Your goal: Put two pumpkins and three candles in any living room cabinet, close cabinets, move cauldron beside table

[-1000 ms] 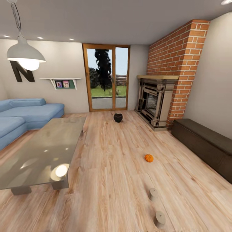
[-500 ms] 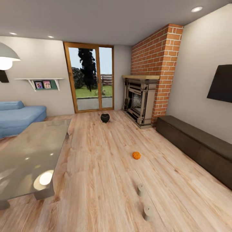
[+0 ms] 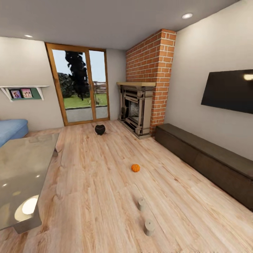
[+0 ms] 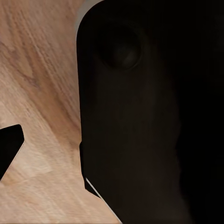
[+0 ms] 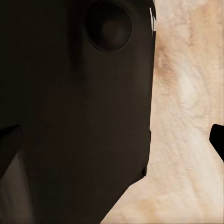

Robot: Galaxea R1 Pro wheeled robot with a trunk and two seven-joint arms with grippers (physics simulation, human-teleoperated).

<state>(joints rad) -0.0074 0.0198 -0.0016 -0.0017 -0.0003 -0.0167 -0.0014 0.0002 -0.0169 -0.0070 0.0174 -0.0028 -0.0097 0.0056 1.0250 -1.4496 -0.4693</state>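
Head view, pumpkin (image 3: pixel 135 168) on floor, claw state unclear

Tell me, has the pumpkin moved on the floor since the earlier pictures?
No. The pumpkin keeps its place relative to the fireplace and candles; the camera turned.

no legible text, labels or numbers

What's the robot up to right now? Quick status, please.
Fingers: state unclear. One pumpkin, two candles on floor; cauldron by glass door; cabinet fronts look shut. Floor path to them open.
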